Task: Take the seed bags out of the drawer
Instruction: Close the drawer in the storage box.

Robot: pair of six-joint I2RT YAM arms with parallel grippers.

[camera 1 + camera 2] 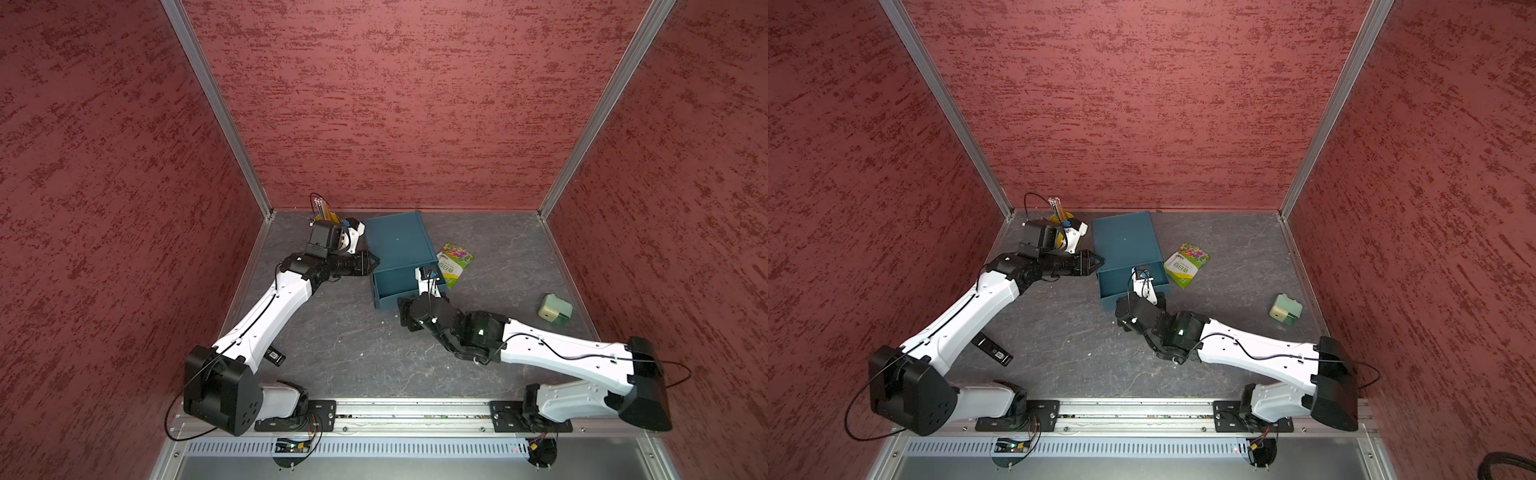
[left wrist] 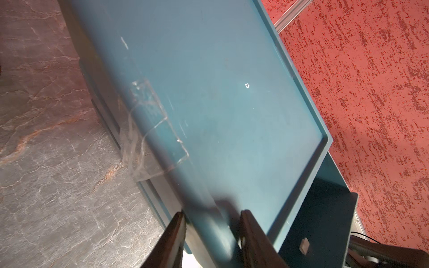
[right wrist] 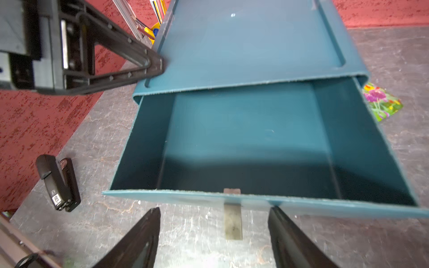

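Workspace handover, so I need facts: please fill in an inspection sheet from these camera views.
Surface: dark grey marbled tabletop.
Job's things: teal plastic drawer box, drawer pulled out, visible part empty; one green-white flower-print seed bag lies on the tabletop beside the box; other bags not seen.
Clutter: pale green boxy block, black stapler, yellow holder of pencils.
Grippers: left gripper against the box's casing corner, grip unclear; right gripper open before the drawer front, jaws either side of its grey pull tab.
Cables: black cable loops hang by both arm bases.
Surroundings: red textured walls, aluminium corner posts.
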